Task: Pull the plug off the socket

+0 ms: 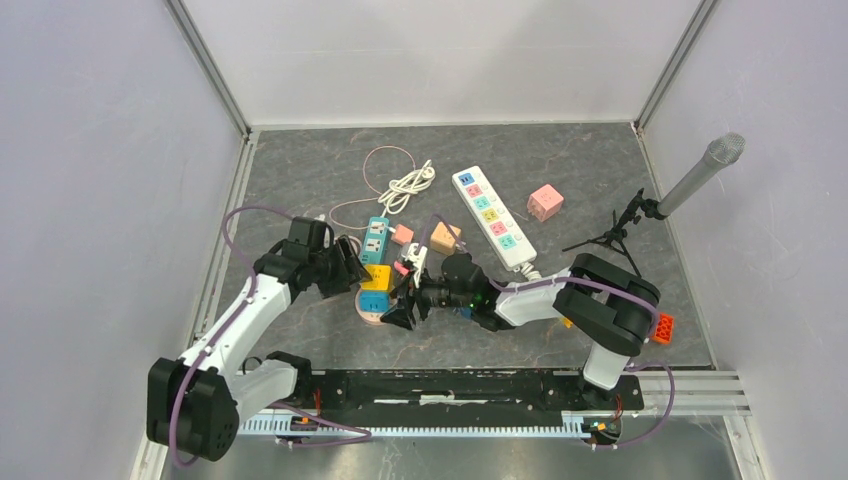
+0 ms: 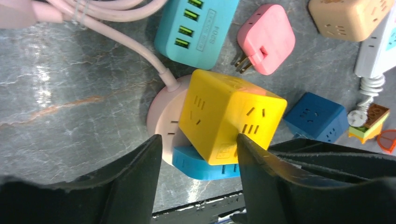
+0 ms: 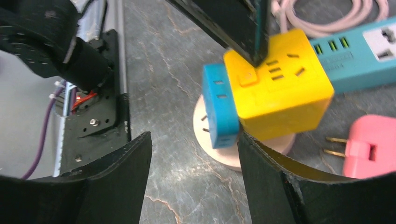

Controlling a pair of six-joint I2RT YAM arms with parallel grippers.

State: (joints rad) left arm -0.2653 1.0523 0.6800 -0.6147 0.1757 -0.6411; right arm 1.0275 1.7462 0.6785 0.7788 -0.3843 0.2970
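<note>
Both arms were angled inward, the left gripper (image 2: 198,137) held open at the yellow cube adapter (image 2: 231,116), the right gripper (image 3: 194,135) open before the blue plug (image 3: 219,105).

Yellow plug (image 3: 285,93) atop pink socket (image 3: 219,156)

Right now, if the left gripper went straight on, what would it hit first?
Most likely the yellow cube adapter, sitting on the round pink socket just ahead of the left gripper; depth is unclear.

Yellow cube plug (image 2: 231,119), blue block (image 2: 201,163), pale pink round socket (image 2: 163,121), teal strip (image 2: 194,28), grey veined tabletop (image 2: 70,116).
</note>
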